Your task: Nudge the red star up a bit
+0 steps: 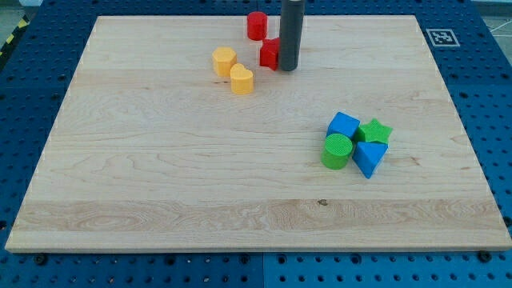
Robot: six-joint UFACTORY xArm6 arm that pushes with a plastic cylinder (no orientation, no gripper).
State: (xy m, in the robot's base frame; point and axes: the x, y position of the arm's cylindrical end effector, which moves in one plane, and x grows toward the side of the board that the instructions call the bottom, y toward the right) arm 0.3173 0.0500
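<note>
Tip (288,68) down on the worktop (160,176), touching the right side of the red star (270,53) near the view's top; a plain rod, nothing held. Red cylinder (256,26) just above. Two yellow blocks (232,70) left. Blue and green cluster (356,142) well apart, lower right.

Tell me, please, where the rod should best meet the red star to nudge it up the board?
There is no grip here, only a push. My tip stands touching the right side of the red star, partly hiding it. To send it toward the view's top, I would probably go round to its lower edge, centred, minding the red cylinder just above.
</note>
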